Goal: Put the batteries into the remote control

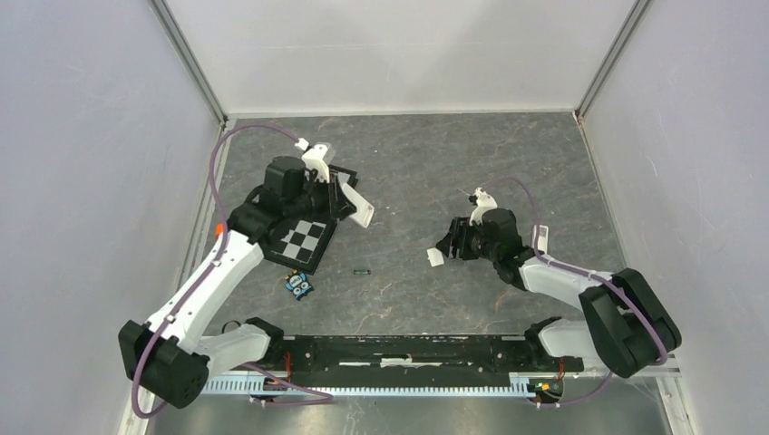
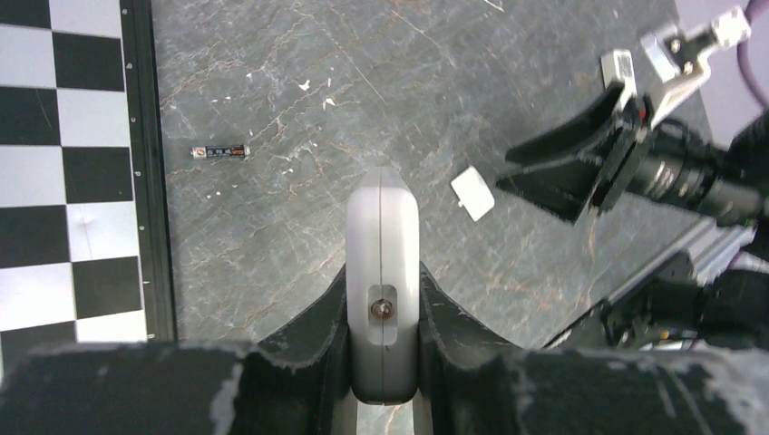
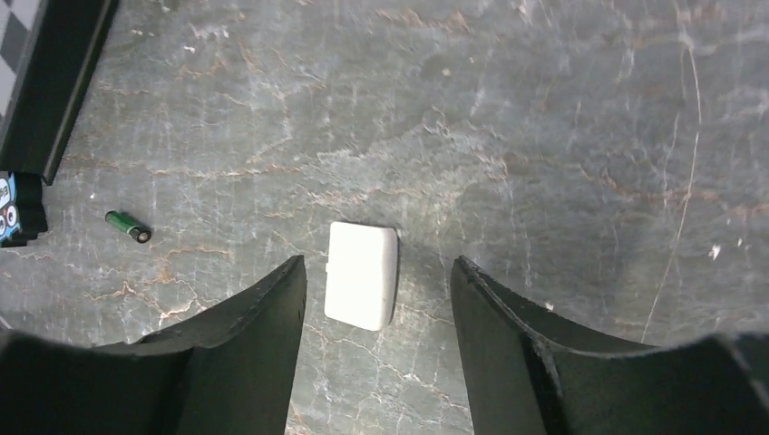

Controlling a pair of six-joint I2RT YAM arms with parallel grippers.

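My left gripper (image 1: 342,193) is shut on the remote control (image 1: 359,209), a slim white bar held edge-on above the table just past the chessboard; the left wrist view shows it clamped between the fingers (image 2: 383,272). One battery (image 1: 363,270), a tiny dark cylinder, lies on the table in front of the chessboard, also in the right wrist view (image 3: 128,226). A second battery lies beside the chessboard in the left wrist view. My right gripper (image 1: 446,246) is open and empty (image 3: 376,263), low over the table at centre right.
A small white square piece (image 3: 362,274) lies on the table between my right fingertips, also in the top view (image 1: 436,257). The black-and-white chessboard (image 1: 304,237) lies at left. A small blue toy (image 1: 299,285) sits at its near corner.
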